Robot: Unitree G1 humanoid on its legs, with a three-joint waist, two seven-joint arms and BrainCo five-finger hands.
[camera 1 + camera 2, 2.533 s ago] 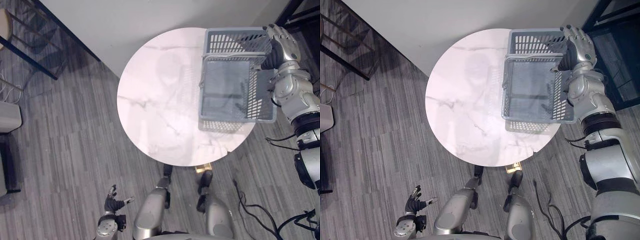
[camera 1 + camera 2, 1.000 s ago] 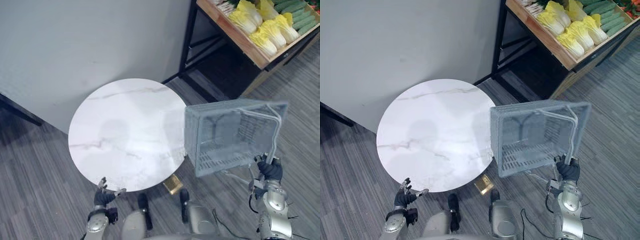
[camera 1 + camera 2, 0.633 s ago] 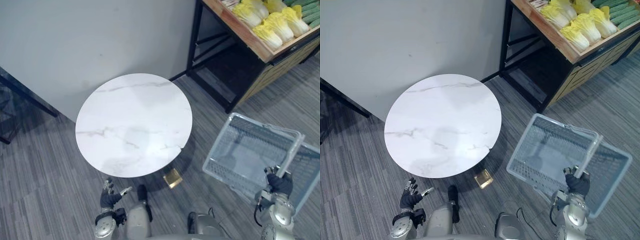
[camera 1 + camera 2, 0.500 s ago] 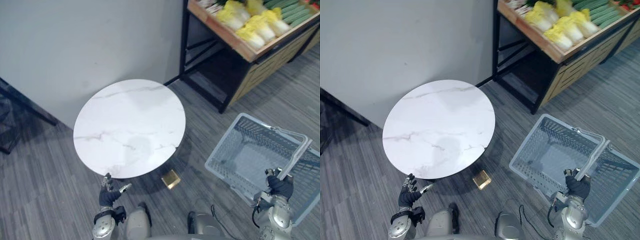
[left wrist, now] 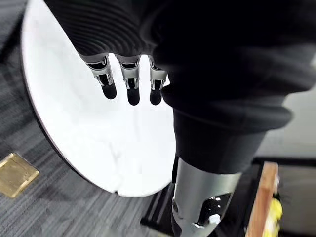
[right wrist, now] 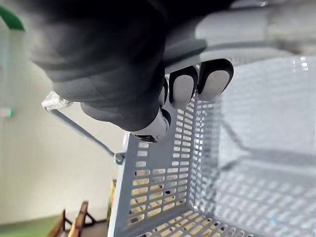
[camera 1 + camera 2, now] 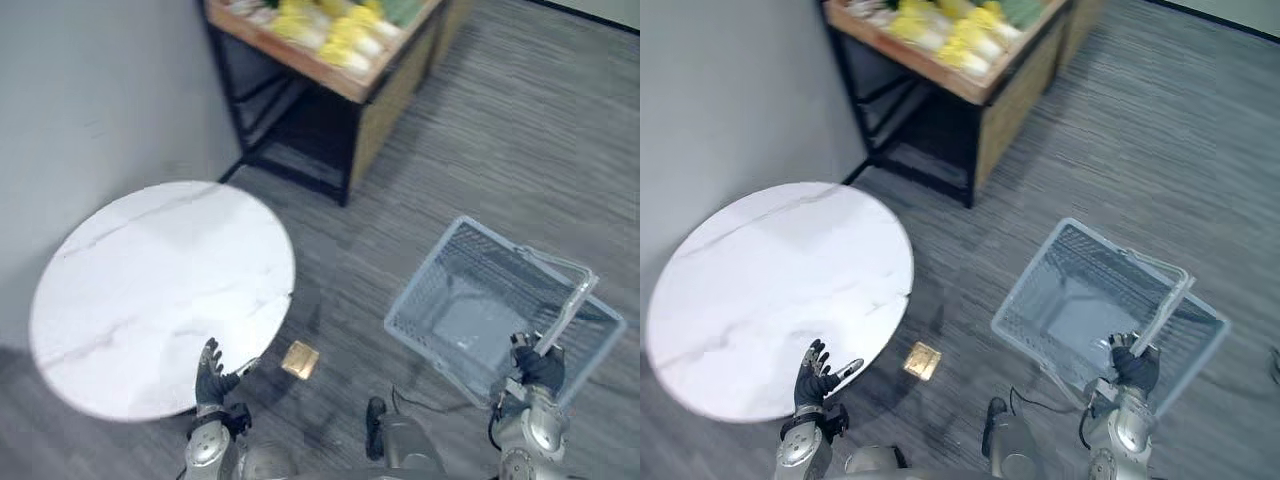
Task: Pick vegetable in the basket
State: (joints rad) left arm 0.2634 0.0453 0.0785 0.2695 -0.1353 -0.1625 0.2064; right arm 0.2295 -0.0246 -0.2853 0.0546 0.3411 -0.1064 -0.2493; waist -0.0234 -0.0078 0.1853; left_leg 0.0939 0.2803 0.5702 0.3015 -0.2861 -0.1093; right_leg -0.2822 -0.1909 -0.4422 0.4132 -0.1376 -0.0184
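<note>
Vegetables [image 7: 338, 24] lie heaped in the wooden tray [image 7: 372, 84] on top of a black-framed stand against the wall. They are pale yellow heads with something green at the tray's right end, too blurred to name and cut off along the tray's far edge.

Furthest left stands a round white marble table [image 7: 150, 290]. By its near edge the left hand [image 7: 212, 378] is held upright, fingers [image 5: 128, 90] straight and side by side, thumb stuck out, nothing in it. Just right of that hand a small brass-coloured square [image 7: 300, 359] lies on the grey plank floor [image 7: 480, 140]; I cannot tell what it is.

To the right, well apart from the stand, the grey plastic basket [image 7: 470, 262] hangs tilted above the floor, its open top turned toward the robot. Its bail handle [image 7: 572, 303] rises over the near rim, and the right hand [image 7: 540, 368] is clamped on it. From above the dark cover hides most of that grip; up close the pale, black-rimmed fingertips [image 6: 182, 87] curl over the grey bar, with the mesh wall just behind them.
</note>
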